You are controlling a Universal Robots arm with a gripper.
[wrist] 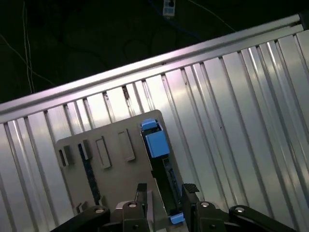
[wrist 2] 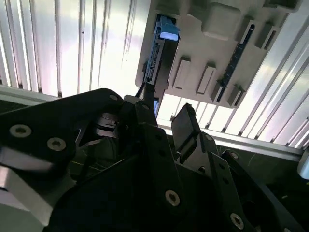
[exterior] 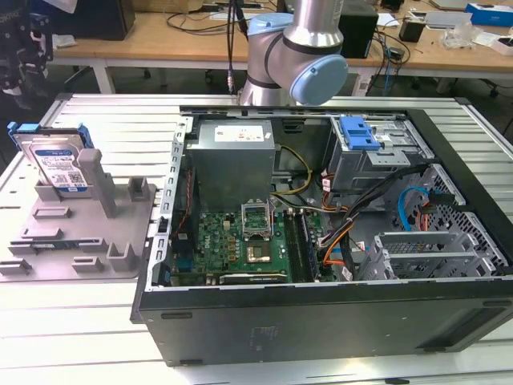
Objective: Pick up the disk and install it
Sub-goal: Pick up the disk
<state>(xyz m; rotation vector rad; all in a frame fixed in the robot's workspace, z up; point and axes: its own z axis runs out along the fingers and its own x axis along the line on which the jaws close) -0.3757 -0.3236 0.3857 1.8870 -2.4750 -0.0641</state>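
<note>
Holding: nothing. I see the fingers (wrist: 189, 190) standing apart, with open space between the two black tips in both wrist views.
Finger position: in the first wrist view one tip sits to each side of the line of the disk's thin edge. I cannot tell whether either tip touches it. In the second wrist view the tips stop short of the disk.
Disk (exterior: 58, 160): it stands on edge, leaning a little, in a slot of the grey holder (exterior: 120, 241). In the exterior view I see its silver face with the white-and-blue label, and the bright blue carrier framing it. In the first wrist view I see it edge-on, with the blue carrier end nearest the holder's rim.
Holder: a flat grey plate with raised blocks and slots. It lies on the desk (exterior: 104, 120) at the exterior view's left. A dark narrow strip (wrist: 87, 164) lies in another of its slots, apart from the disk.
Desk: pale ribbed metal that carries both the holder and the computer case (exterior: 321, 297).
Computer case: black and open, lying on its side just beside the holder, towards the exterior view's right. Inside I see a grey power supply (exterior: 232, 156), a green board (exterior: 240, 241), a blue latch (exterior: 358, 132) on a grey metal cage, and loose cables.
Arm (exterior: 300, 48): its silver body with blue-capped joints rises behind the case.
</note>
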